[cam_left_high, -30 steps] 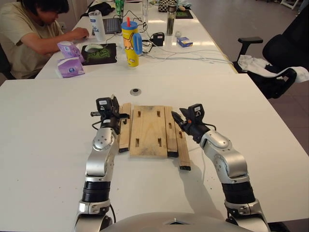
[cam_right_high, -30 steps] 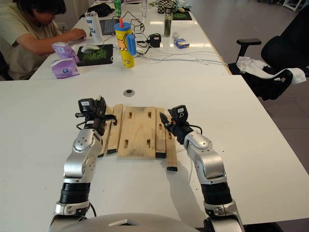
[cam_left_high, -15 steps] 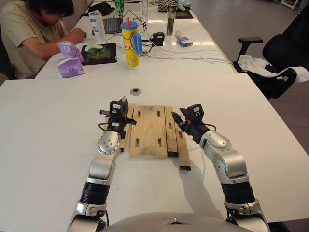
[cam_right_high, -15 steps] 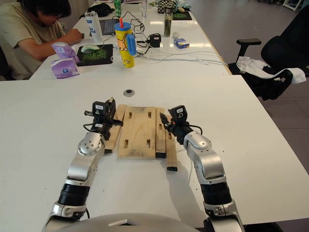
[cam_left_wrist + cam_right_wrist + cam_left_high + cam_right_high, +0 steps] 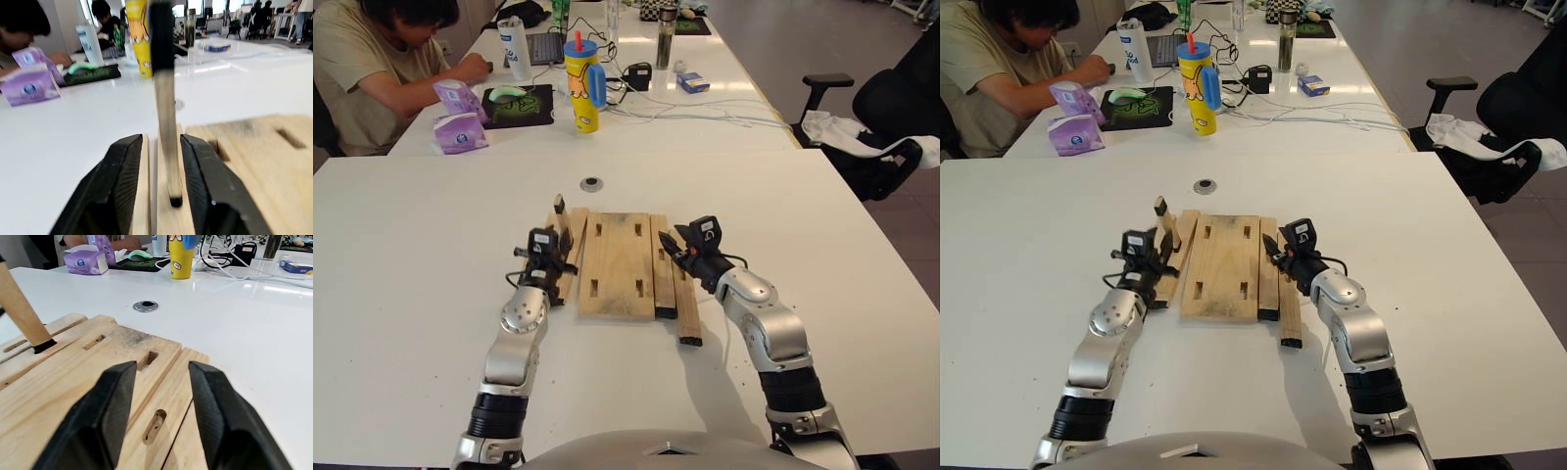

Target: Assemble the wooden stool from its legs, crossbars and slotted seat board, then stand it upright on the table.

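Back table's cluttered: yellow cup (image 5: 579, 93) w/ blue handle and red straw, purple tissue packs (image 5: 458, 137), dark mouse pad (image 5: 527, 110) w/ a mouse (image 5: 506, 94) on it, laptop (image 5: 546, 49), dark bottle (image 5: 666, 47), small blue box (image 5: 693, 83), cables (image 5: 715, 110). Metal grommet (image 5: 592, 184) sits in the near white table (image 5: 401, 294). Black office chair (image 5: 896, 103) on the right, prob. a white cloth (image 5: 847, 132) draped on it.

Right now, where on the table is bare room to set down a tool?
Bare: the table left of the left gripper; the stretch right of the right gripper to the edge; the near strip before the seat board. Crowded: between the grippers, where board and wooden sticks lie.
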